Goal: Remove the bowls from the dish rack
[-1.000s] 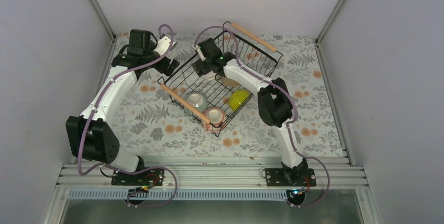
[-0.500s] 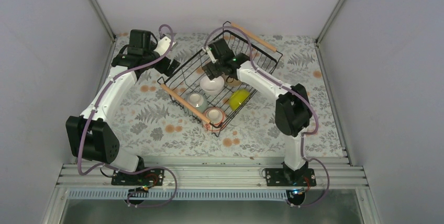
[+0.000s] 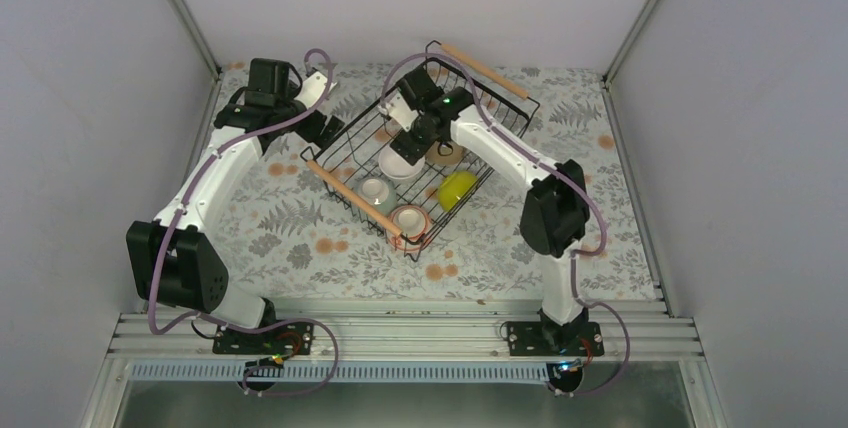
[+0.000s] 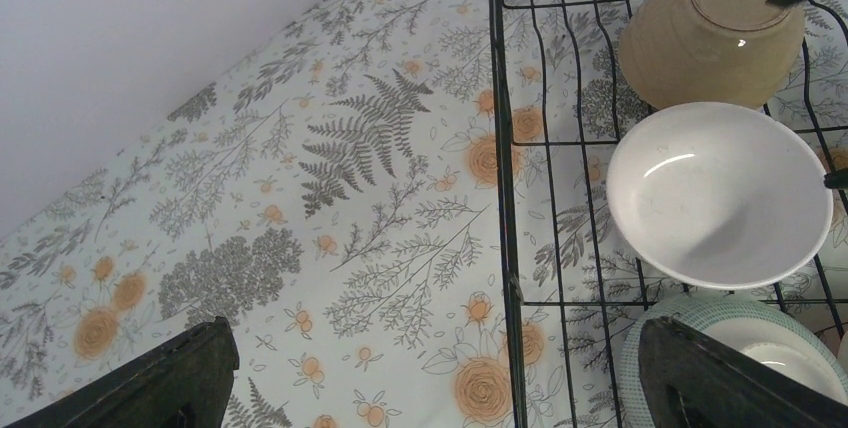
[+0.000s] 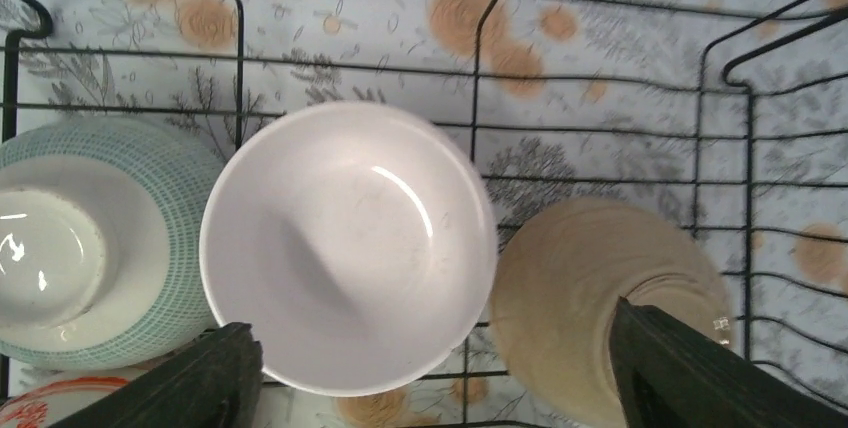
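Your right gripper (image 5: 435,333) hangs, jaws spread, over the white bowl (image 5: 350,238) at mid-frame in the dish rack (image 3: 352,195); drop straight down and one jaw may clip the tan bowl (image 5: 590,298) just beside it.

even, bright light is falling from above; glare is streaking the white bowl (image 5: 348,245), everything staying sharp.
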Controlling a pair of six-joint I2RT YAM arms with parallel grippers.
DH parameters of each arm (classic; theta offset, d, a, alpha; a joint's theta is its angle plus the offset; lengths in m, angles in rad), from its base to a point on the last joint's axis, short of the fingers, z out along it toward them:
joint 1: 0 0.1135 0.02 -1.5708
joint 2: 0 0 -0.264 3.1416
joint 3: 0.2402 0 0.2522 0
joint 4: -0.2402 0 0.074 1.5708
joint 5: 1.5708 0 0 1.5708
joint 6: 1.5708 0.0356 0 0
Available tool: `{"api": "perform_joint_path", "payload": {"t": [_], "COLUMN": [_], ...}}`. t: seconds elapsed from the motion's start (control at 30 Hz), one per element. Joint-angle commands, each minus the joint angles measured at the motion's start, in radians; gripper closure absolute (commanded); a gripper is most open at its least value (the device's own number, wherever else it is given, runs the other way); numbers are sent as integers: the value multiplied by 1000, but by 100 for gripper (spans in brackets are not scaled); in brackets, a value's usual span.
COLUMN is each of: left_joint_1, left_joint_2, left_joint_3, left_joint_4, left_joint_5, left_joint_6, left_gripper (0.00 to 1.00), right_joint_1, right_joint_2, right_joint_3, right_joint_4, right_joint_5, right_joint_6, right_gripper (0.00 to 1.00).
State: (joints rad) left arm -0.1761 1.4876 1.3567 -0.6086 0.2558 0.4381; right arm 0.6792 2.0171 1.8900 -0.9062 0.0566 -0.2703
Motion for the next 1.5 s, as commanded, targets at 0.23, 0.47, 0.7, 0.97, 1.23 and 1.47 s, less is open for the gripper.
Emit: {"api": "perform_joint_path", "payload": {"t": [0.23, 0.47, 0.7, 0.97, 1.23, 1.47], "left_joint_1": [-5, -5, -6, -7, -6, -7], "left_joint_2": [-7, -4, 5, 5, 10, 12], "left_joint_3": [14, 6, 12, 12, 19, 21], "left_joint_4": [-14, -13, -14, -20, -22, -23], "left_joint_5": [-3, 8, 15, 17, 21, 20], "left_joint_6": [22, 30, 30, 33, 33, 34], "left_gripper": [0, 0, 0, 0, 0, 0], "right_joint_1": [-1, -1, 2, 15, 29, 32], "right_joint_2": [136, 117, 138, 182, 226, 238], "right_joint_3": [93, 68, 74, 71, 119, 114], "right_joint_4": [-198, -240, -275, -217, -228, -239], "right_joint_5": [-160, -171, -172, -138, -125, -115], "right_joint_6": [-155, -224, -277, -303, -325, -339], "right_gripper": [23, 22, 29, 42, 63, 71]}}
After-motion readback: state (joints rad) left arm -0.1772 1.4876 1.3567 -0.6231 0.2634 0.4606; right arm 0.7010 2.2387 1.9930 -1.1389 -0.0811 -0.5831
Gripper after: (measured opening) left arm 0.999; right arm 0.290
